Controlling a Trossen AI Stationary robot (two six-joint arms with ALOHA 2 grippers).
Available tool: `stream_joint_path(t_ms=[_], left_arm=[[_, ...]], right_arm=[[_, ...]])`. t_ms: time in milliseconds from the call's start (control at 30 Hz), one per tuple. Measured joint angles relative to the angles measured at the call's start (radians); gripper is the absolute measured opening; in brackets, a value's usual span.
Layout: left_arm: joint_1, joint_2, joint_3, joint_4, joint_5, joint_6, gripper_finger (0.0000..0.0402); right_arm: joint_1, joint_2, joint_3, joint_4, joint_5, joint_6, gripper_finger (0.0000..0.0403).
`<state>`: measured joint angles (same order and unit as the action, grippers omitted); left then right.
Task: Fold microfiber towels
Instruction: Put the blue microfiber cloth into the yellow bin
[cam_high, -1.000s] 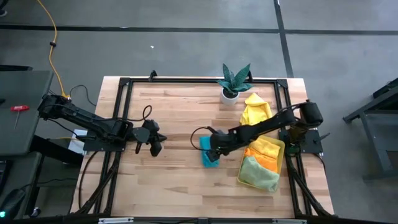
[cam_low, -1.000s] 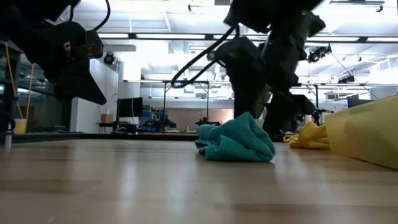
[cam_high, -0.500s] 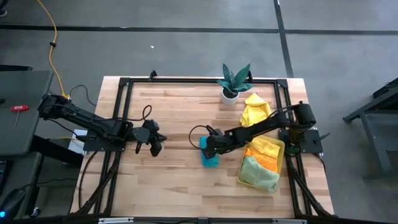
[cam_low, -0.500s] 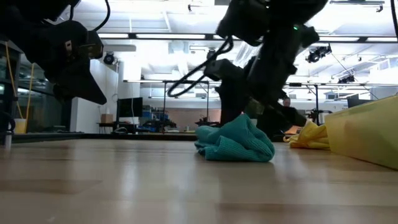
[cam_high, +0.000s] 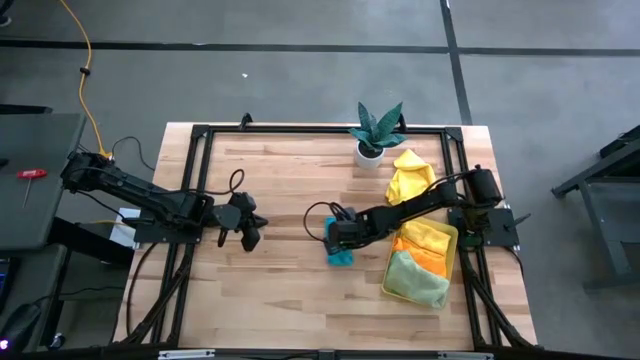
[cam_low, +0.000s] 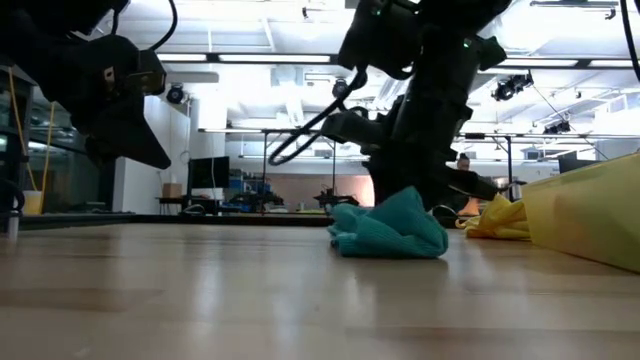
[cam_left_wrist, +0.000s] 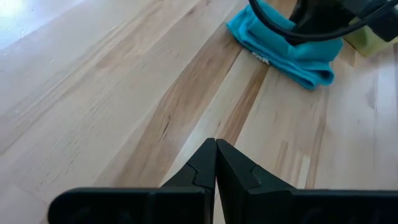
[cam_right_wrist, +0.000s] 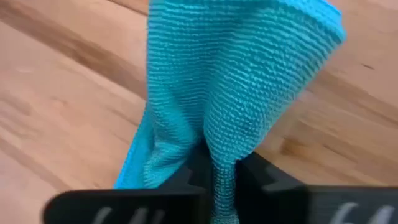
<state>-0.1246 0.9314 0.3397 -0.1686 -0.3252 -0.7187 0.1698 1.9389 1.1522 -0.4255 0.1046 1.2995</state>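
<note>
Teal towel (cam_right_wrist: 242, 93) in my right gripper (cam_right_wrist: 217, 180): solid teal, fine ribbed weave, brighter turquoise along the hemmed edge. My fingers (cam_right_wrist: 267, 177) are matte black, same as both arms. Left gripper (cam_left_wrist: 216, 163) also black. Table (cam_high: 280, 290) is pale blond wood in lengthwise planks with browner streaks, framed in black (cam_high: 200, 131). Yellow towel (cam_high: 410, 175) plain bright yellow. Tray (cam_high: 452, 240) translucent yellow, holding yellow, orange (cam_high: 432, 260) and pale green (cam_high: 415, 280) cloths, all plain. Plant (cam_high: 378, 126) has dark green leaves with lighter mottling, pot (cam_high: 369, 155) white. Floor (cam_high: 300, 80) grey with dark lines, yellow cable (cam_high: 88, 75) across it.
</note>
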Motion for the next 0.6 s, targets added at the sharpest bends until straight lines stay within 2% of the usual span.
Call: stream_joint_path(t_ms=[133,233,467,600], left_arm=[[0.000,0.000,0.000,-0.003,0.000,0.015,0.0000],[0.000,0.000,0.000,-0.004,0.000,0.015,0.0000],[0.000,0.000,0.000,-0.004,0.000,0.049,0.0000],[0.000,0.000,0.000,-0.004,0.000,0.049,0.0000]], right_arm=[[-0.013,-0.024,-0.003,0.011,-0.024,-0.030,0.0016],[-0.022,-0.075,-0.006,-0.033,-0.029,-0.110,0.0006],[-0.026,-0.264,-0.004,-0.207,-0.095,-0.340,0.0003],[-0.026,-0.410,-0.004,-0.279,-0.201,-0.485,0.0002]])
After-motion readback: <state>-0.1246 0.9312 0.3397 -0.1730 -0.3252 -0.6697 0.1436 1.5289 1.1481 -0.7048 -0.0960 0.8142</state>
